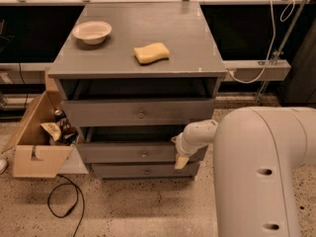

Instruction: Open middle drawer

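The gripper (180, 158) sits against the right end of the middle drawer (118, 152), whose front runs off to its left, standing slightly out (knob (144, 154) well left). It is wide open; what it holds, if anything, cannot be told.

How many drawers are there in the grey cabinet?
3, stacked: the top drawer under the tabletop; the middle drawer below it, with the gripper at its right end; the bottom drawer nearest the floor. None seems hidden.
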Controlling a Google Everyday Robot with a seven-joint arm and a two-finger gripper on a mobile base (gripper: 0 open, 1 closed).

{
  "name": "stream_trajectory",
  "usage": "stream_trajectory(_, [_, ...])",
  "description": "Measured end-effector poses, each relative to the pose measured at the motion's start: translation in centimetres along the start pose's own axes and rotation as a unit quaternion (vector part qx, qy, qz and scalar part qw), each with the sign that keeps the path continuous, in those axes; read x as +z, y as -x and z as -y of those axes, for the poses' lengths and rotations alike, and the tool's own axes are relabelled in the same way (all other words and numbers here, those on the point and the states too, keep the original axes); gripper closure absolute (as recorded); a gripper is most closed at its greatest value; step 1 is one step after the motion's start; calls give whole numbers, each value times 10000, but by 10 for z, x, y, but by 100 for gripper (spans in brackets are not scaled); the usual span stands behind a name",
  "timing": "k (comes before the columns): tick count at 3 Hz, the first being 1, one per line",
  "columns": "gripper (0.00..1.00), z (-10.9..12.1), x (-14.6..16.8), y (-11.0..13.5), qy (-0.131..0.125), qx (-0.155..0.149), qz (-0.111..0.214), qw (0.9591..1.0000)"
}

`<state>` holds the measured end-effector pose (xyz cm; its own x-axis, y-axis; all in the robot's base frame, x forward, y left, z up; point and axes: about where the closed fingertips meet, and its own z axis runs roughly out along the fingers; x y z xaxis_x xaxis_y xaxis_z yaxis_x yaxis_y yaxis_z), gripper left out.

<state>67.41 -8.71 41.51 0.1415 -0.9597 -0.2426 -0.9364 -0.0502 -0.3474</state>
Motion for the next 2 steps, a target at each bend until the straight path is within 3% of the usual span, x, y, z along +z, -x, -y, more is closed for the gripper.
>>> stream_trajectory(2, [0,-3,10,3,189,-168,-262,9993])
